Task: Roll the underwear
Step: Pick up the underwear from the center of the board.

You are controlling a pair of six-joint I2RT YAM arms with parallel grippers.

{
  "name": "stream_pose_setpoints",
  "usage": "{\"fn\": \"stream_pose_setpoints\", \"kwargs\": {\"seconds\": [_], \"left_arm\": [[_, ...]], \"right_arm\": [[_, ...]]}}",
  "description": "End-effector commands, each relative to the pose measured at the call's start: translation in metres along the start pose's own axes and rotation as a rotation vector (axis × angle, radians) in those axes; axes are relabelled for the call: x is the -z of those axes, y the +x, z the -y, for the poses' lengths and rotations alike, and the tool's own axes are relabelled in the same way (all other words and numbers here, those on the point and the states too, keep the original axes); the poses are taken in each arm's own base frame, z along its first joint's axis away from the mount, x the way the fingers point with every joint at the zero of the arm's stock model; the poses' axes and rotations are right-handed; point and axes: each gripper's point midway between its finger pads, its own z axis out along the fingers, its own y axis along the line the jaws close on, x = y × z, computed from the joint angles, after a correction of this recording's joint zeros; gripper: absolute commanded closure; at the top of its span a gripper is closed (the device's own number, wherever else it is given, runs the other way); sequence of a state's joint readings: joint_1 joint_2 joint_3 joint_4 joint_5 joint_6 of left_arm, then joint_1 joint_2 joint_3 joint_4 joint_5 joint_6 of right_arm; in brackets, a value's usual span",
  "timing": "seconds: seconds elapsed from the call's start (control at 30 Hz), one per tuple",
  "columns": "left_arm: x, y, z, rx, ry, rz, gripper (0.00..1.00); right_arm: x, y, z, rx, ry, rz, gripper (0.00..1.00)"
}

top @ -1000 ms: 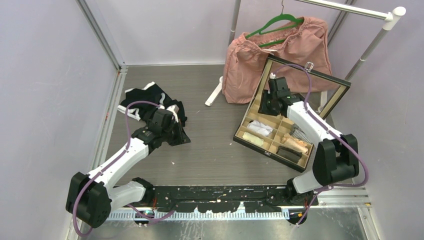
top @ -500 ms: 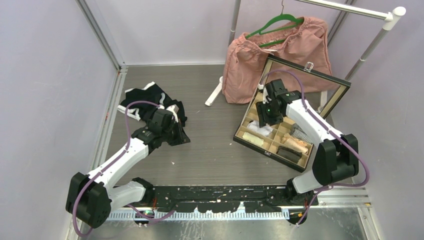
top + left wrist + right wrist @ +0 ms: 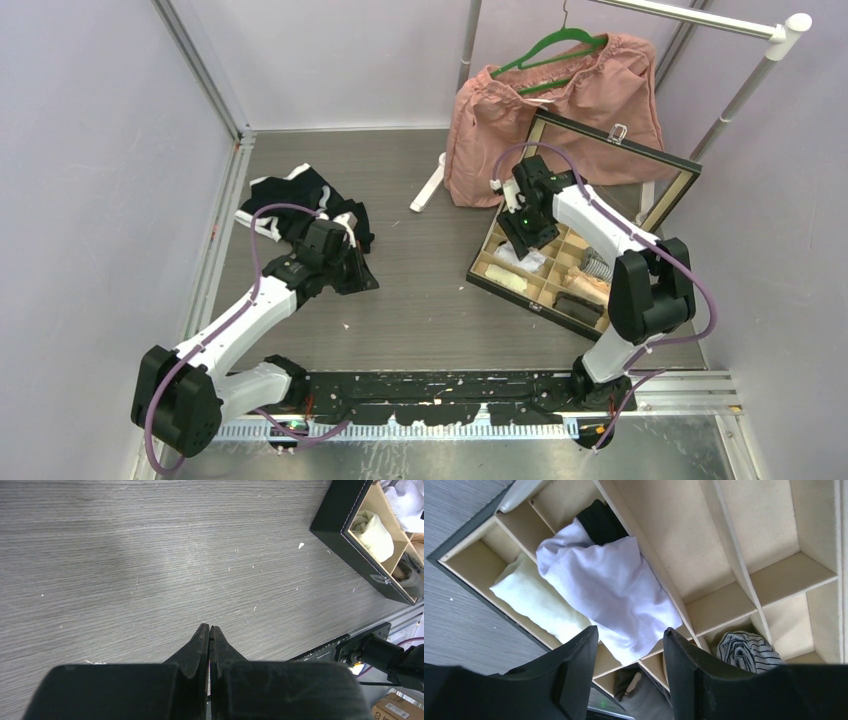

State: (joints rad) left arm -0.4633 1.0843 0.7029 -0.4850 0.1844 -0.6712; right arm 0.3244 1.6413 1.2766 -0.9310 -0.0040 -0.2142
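Note:
A pile of black and white underwear [image 3: 300, 200] lies on the floor at the left, just behind my left arm. My left gripper [image 3: 362, 278] is shut and empty, low over bare floor beside the pile; its fingers press together in the left wrist view [image 3: 209, 626]. A mostly white brief with a black band [image 3: 609, 590] lies loosely across a compartment of the divided box [image 3: 520, 295], and it also shows in the top view [image 3: 524, 258]. My right gripper [image 3: 631, 632] is open and empty just above this brief, over the box's left part [image 3: 527, 238].
The box has tan dividers [image 3: 724, 535] and an open lid. It holds a cream roll [image 3: 534, 605], a striped roll [image 3: 749, 652] and a grey piece [image 3: 649, 695]. A pink garment [image 3: 540, 110] on a green hanger hangs from a rack behind it. The rack foot [image 3: 428, 188] lies on the floor.
My right gripper has moved from the back of the box forward and left, to above the white brief. The left arm has barely moved.

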Motion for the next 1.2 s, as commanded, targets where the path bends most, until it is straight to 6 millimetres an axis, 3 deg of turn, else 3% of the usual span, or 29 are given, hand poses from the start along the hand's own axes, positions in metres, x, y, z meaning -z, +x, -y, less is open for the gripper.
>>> {"fn": "stream_pose_setpoints", "kwargs": {"seconds": [0.0, 0.5, 0.67, 0.83, 1.0, 1.17], "left_arm": [[0.011, -0.013, 0.013, -0.027, 0.043, 0.037, 0.99], [0.014, -0.012, 0.012, -0.025, 0.041, 0.044, 0.99], [0.014, -0.012, 0.012, -0.025, 0.040, 0.046, 0.99], [0.016, -0.012, 0.012, -0.024, 0.040, 0.049, 0.99], [0.016, -0.013, 0.012, -0.021, 0.038, 0.053, 0.99], [0.017, -0.014, 0.012, -0.011, 0.035, 0.064, 0.99]], "right_arm": [[0.003, -0.001, 0.005, 0.066, 0.016, -0.018, 0.43], [-0.037, 0.019, -0.013, 0.007, -0.067, -0.104, 0.51], [-0.041, 0.019, -0.015, -0.037, -0.074, -0.122, 0.76], [-0.027, 0.008, -0.021, -0.085, -0.093, -0.051, 0.97], [0.008, -0.015, -0.025, -0.155, -0.100, 0.123, 0.99], [0.037, -0.036, -0.063, -0.220, -0.216, 0.269, 0.99]]}}
